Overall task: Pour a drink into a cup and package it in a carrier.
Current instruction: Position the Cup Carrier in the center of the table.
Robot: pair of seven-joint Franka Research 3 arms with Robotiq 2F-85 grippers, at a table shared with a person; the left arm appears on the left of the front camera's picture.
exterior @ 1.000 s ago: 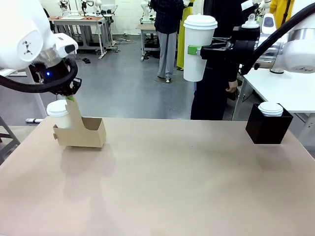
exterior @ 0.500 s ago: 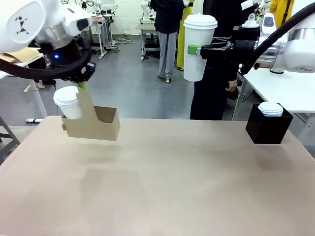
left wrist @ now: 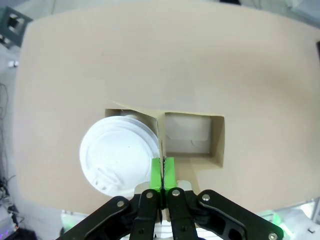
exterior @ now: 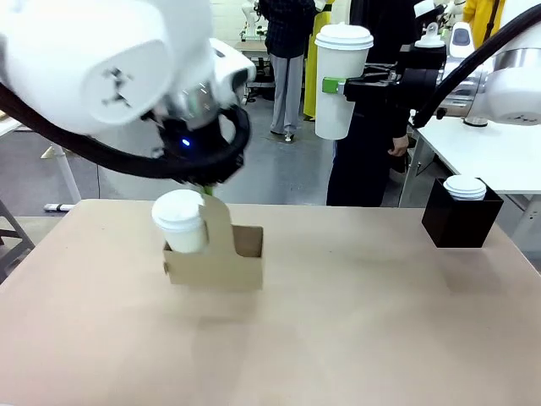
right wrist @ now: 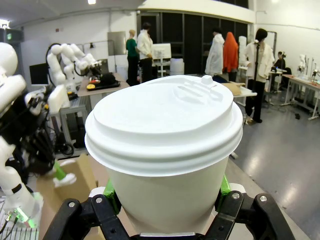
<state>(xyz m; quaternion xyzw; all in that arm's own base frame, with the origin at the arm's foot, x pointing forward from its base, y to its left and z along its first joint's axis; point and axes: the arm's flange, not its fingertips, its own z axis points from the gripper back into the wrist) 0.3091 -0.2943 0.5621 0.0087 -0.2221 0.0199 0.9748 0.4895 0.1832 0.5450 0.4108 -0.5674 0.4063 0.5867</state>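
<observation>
Front view faces across the table (exterior: 380,338), left wrist straight down, both on the carrier (exterior: 218,271).

Matte tan table (exterior: 355,338), flat top, spreading wide on every side of the left gripper (exterior: 206,191) jaws. One black box (exterior: 461,224) stands directly on it, well off to the right of those jaws near the far right corner, with a white lidded cup (exterior: 465,187) seated in its top. Straight below the jaws hangs the carrier (exterior: 215,269), with a soft shadow on the tabletop under it; cannot tell whether its base touches the surface.
</observation>
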